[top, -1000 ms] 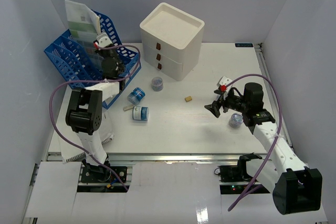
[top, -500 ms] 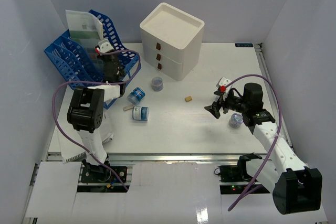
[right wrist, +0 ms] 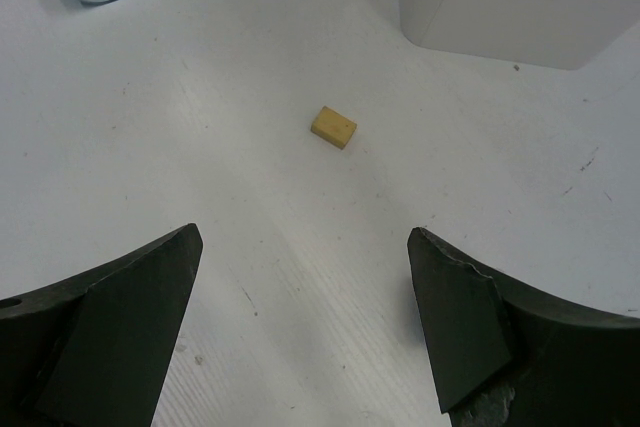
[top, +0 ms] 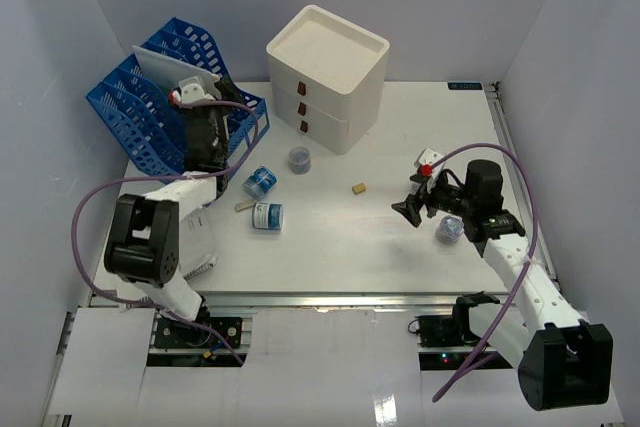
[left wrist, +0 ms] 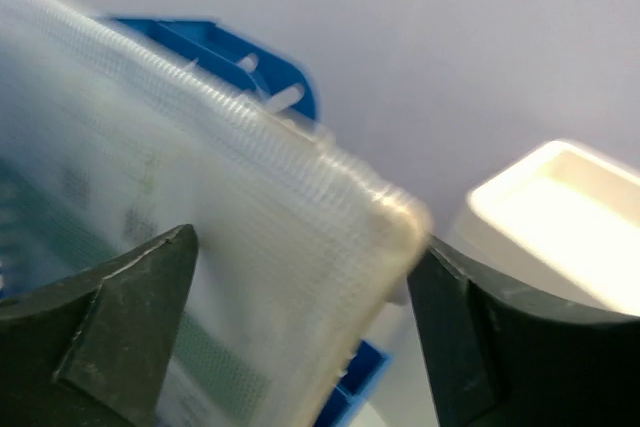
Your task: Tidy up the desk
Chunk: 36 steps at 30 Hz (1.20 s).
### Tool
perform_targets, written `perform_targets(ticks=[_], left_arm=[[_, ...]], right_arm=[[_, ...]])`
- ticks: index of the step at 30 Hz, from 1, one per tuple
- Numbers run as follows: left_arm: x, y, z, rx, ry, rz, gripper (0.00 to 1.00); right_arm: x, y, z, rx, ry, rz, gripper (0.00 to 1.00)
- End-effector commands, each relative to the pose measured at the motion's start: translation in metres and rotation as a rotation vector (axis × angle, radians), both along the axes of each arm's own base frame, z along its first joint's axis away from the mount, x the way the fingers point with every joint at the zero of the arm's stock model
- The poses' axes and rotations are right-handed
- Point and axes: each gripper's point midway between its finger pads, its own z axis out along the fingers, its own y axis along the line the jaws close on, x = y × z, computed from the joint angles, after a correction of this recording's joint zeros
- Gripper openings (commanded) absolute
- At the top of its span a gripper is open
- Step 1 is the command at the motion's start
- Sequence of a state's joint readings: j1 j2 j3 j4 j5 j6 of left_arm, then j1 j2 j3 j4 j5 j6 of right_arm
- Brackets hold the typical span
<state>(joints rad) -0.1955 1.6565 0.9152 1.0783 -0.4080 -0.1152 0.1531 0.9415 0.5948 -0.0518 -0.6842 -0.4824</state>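
The white tabletop spreads under both arms. The right pincer hangs well above it near its right side. That pincer's fingers are spread wide and have hold of nothing.

A white box of drawers stands at the back of the tabletop, ahead of the right pincer and off past its right finger. In the right wrist view only the box's lower corner shows.

A set of blue slotted file trays sits at the back left corner, around and beyond the left pincer. That pincer's fingers are spread as wide as the other's. A clear mesh pouch leans tilted in the trays and fills the gap between them. Its rounded corner comes close to the right finger. I cannot tell whether either finger touches it.

Two blue-and-white rolls lie on the tabletop between the pincers, nearer the left one. A small jar stands just in front of the box of drawers. Another small jar sits just beside the right arm, behind its pincer.

A small yellow block lies alone, straight ahead of the right pincer.
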Motion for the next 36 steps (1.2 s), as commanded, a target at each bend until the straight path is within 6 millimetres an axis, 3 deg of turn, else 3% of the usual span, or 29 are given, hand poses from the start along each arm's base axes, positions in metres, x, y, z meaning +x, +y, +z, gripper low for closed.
perform_targets(ticks=[1, 6, 11, 15, 20, 25, 31, 36], left_arm=[[-0.024, -0.030, 0.029, -0.100, 0.121, -0.199, 0.98], [-0.068, -0.044, 0.050, -0.154, 0.229, -0.321, 0.98], [-0.123, -0.057, 0.042, -0.201, 0.330, -0.439, 0.98], [-0.171, -0.060, 0.024, -0.232, 0.416, -0.499, 0.98], [-0.217, -0.063, 0.033, -0.236, 0.445, -0.564, 0.98], [-0.252, -0.066, 0.046, -0.256, 0.442, -0.618, 0.98], [-0.275, -0.059, 0.033, -0.294, 0.485, -0.595, 0.98], [-0.293, -0.051, 0.019, -0.346, 0.520, -0.554, 0.98]], right_arm=[[-0.004, -0.001, 0.008, 0.012, -0.036, 0.016, 0.90], [-0.007, -0.001, 0.007, 0.009, -0.020, 0.036, 0.90], [-0.014, 0.004, 0.005, 0.005, 0.015, 0.100, 0.90], [-0.027, 0.011, 0.003, 0.002, 0.067, 0.199, 0.90], [-0.033, 0.017, 0.004, -0.012, 0.103, 0.260, 0.90], [-0.044, 0.029, -0.012, -0.111, 0.130, 0.335, 0.90], [-0.055, 0.061, -0.010, -0.152, 0.159, 0.419, 0.90], [-0.062, 0.118, 0.005, -0.143, 0.246, 0.484, 0.90]])
